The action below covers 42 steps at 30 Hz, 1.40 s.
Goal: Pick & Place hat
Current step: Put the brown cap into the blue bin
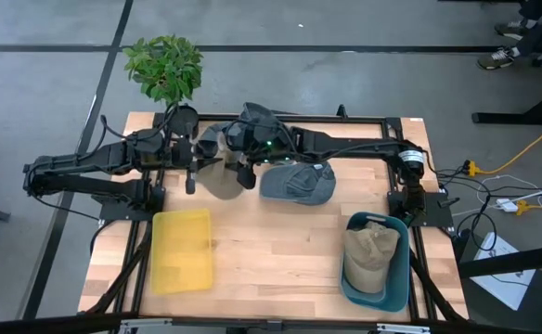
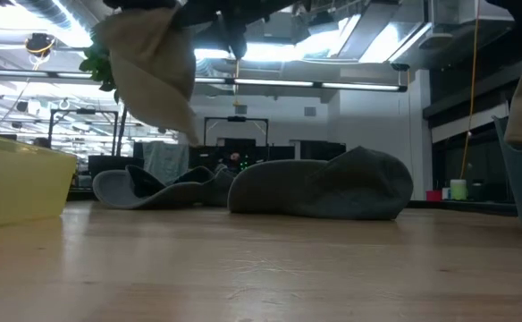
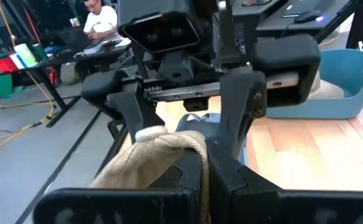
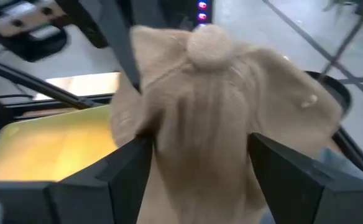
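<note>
Above the counter's far edge the left gripper, jaws clamped on a tan hat, offered it between the right gripper's spread jaws, apparently for a handover.

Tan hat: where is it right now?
The tan hat hangs above the table's back left, pinched in the shut left gripper, with the open right gripper straddling it, beside the grey hat.

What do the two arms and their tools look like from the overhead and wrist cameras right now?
Both arms are dark, near-black, jointed links with black cables running along them. The left tool and right tool each end in two blocky matte black fingers. The left wrist view shows the right arm's boxy black camera housing, and a green light glows on the right arm.
</note>
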{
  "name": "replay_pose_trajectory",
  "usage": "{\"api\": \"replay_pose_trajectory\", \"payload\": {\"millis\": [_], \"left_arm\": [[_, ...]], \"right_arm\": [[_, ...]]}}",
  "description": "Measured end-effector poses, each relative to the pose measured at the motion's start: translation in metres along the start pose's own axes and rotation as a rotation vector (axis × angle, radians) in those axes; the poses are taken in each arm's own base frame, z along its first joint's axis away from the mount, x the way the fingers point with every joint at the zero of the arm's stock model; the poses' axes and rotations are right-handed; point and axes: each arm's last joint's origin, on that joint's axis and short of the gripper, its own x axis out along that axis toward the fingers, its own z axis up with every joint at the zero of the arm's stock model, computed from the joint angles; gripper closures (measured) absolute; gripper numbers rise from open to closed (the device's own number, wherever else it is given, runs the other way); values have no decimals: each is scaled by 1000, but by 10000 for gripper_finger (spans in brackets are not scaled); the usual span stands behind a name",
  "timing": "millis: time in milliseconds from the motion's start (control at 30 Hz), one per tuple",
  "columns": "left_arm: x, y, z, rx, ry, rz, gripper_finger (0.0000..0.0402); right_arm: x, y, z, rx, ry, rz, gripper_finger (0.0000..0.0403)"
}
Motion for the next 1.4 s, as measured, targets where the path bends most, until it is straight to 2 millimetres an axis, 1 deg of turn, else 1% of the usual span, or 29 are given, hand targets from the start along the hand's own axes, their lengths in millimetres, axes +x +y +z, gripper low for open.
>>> {"api": "replay_pose_trajectory", "payload": {"millis": [100, 167, 267, 400, 433, 567, 633, 767, 833, 1000, 1200, 1300, 1400], "left_arm": [[0, 0, 0, 1, 0, 0, 398], [0, 0, 0, 9, 0, 0, 398], [0, 0, 0, 10, 0, 1, 393], [0, 0, -1, 9, 7, -1, 389], [0, 0, -1, 9, 11, -2, 389], [0, 0, -4, -22, 38, 1, 389], [0, -1, -5, -29, 53, 6, 387], [0, -1, -7, -30, 72, 15, 365], [0, -1, -8, -29, 86, 12, 350], [-1, -2, -12, -10, 131, 5, 323], [-1, -2, -14, -9, 147, 3, 314], [-1, -2, -14, -9, 146, 3, 316], [-1, -2, -14, -8, 146, 3, 319]], "right_arm": [[0, 1, 0, 1, 0, 25, 155], [0, 1, 0, 1, 1, 27, 187], [0, 1, 0, 1, 1, 44, 260], [0, 2, 0, 1, 2, 61, 374], [0, 2, 0, 1, 2, 61, 385], [0, 2, -2, 29, 22, 59, 382], [-2, 1, -3, 39, 47, 46, 387], [-10, 5, -3, 53, 113, 16, 392], [-16, 11, 3, 57, 143, -5, 392], [-43, 31, 24, 76, 263, 11, 392], [-83, 57, 50, 180, 351, 37, 392], [-101, 69, 55, 258, 406, 36, 392], [-115, 79, 54, 336, 489, 29, 389]]}}
